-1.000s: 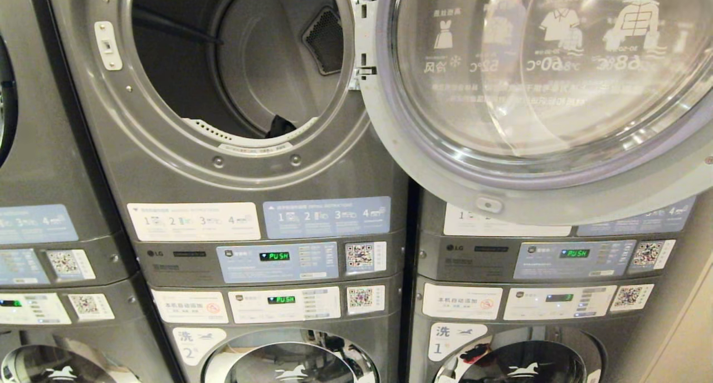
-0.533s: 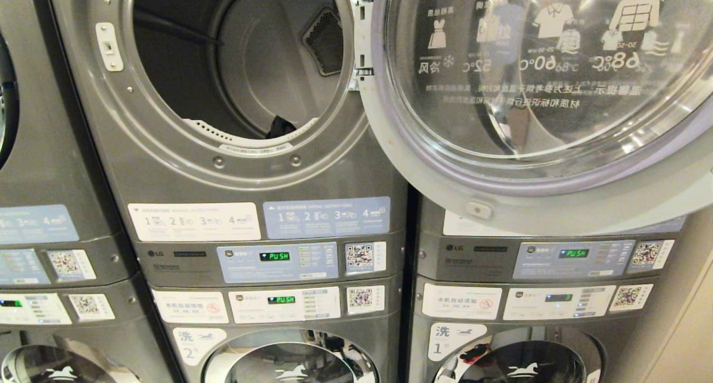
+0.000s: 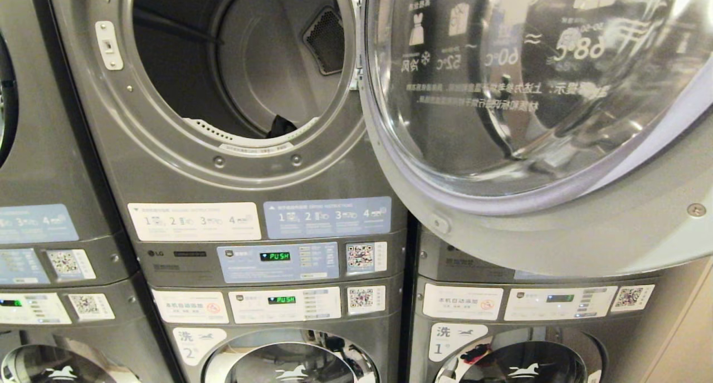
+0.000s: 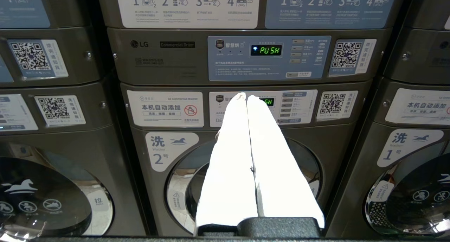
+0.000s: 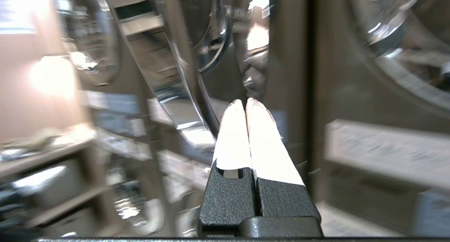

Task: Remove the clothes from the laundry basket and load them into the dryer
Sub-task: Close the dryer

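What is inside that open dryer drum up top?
Inside the dryer drum, one dark piece of clothing lies at the front lip, with a vent grille on the back wall. The drum floor is hidden behind the door ring.

Head view close, facing open dryer [image 3: 239, 71]; left wrist lower, sharing control panel [image 4: 269, 57]; right wrist beside door [image 5: 168, 69].

Dryer [image 3: 167, 166] drum open – one dark garment [image 3: 280, 127] lies at the drum's front lip, nr the perforated rim. Dryer sits stacked on washer no. 2 [image 3: 289, 361] – door shut.
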Robot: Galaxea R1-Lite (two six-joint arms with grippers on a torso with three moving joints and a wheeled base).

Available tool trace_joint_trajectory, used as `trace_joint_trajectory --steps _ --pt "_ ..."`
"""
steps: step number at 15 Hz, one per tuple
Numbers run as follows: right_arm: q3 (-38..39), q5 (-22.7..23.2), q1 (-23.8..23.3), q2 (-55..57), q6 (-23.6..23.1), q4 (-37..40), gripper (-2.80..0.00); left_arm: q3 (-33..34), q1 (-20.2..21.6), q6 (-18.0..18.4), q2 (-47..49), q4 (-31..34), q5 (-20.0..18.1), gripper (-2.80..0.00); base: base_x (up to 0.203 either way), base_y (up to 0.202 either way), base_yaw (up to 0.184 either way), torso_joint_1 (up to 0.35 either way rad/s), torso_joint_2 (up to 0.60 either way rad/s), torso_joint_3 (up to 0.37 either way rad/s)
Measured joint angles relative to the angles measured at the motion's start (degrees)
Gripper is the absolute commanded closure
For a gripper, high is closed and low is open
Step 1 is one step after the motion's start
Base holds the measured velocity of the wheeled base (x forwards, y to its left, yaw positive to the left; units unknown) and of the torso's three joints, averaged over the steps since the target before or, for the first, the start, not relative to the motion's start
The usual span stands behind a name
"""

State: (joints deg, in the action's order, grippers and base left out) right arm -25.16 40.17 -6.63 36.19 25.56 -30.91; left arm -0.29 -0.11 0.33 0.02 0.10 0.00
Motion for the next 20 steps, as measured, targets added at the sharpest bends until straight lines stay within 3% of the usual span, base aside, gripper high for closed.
trace_joint_trajectory --steps 2,6,10,15,20 --pt "-0.5 -0.2 -0.2 -2.7 1.8 4.3 0.00 0.0 0.0 0.0 0.0 0.0 0.0 0.00 0.000 0.000 0.000 0.000 0.00 0.000" --pt "-4.4 2.6 -0.3 -1.2 1.5 4.5 0.00 0.0 0.0 0.0 0.0 0.0 0.0 0.00 0.000 0.000 0.000 0.000 0.00 0.000" --pt "-11.4 6.2 0.9 7.7 -2.9 4.2 0.00 0.0 0.0 0.0 0.0 0.1 0.0 0.00 0.000 0.000 0.000 0.000 0.00 0.000" --pt "-16.4 7.0 15.9 17.7 -9.1 4.1 0.00 0.0 0.0 0.0 0.0 0.1 0.0 0.00 0.000 0.000 0.000 0.000 0.00 0.000" --pt "-22.1 6.6 26.8 27.5 -10.4 0.4 0.00 -0.1 0.0 0.0 0.0 0.1 0.0 0.00 0.000 0.000 0.000 0.000 0.00 0.000"
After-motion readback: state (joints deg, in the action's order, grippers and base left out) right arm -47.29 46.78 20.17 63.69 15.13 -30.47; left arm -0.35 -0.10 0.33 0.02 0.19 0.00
